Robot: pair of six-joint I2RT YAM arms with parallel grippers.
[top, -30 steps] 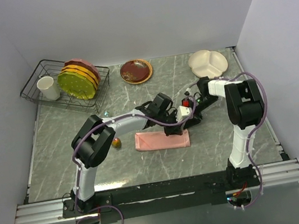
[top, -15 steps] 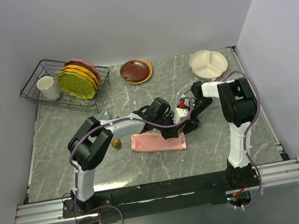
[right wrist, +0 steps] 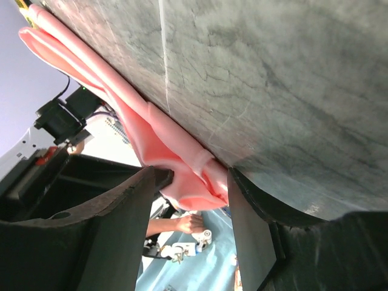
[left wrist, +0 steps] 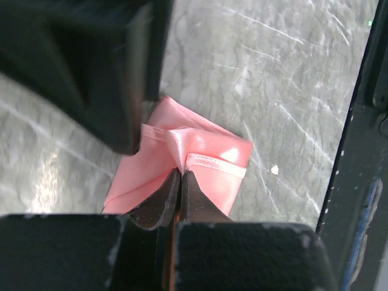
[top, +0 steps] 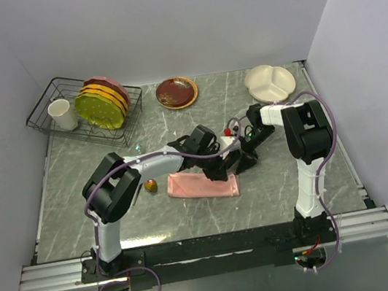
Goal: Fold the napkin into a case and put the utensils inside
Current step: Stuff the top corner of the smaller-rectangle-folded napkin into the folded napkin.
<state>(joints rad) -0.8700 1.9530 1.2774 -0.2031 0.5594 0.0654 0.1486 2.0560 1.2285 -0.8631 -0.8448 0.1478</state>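
Observation:
The salmon-pink napkin (top: 197,185) lies folded into a narrow strip on the marble table. My left gripper (top: 221,169) is at its right end, and the left wrist view shows the left gripper (left wrist: 180,171) shut on a raised pleat of the napkin (left wrist: 209,151). My right gripper (top: 244,157) sits just right of it. In the right wrist view the right gripper (right wrist: 197,177) is open, with the bunched end of the napkin (right wrist: 182,170) between its fingers. A gold-coloured utensil head (top: 150,186) shows beside the left forearm; the rest of the utensils is hidden.
A wire dish rack (top: 45,114) at the back left holds a white cup (top: 62,115) and upright plates (top: 102,101). A brown plate (top: 176,92) and a cream divided plate (top: 270,82) sit along the back. Walls close in on both sides.
The left gripper and the napkin have shifted a little to the left. The right gripper's jaws have opened wider around the cloth end. The left gripper has stayed shut on the napkin.

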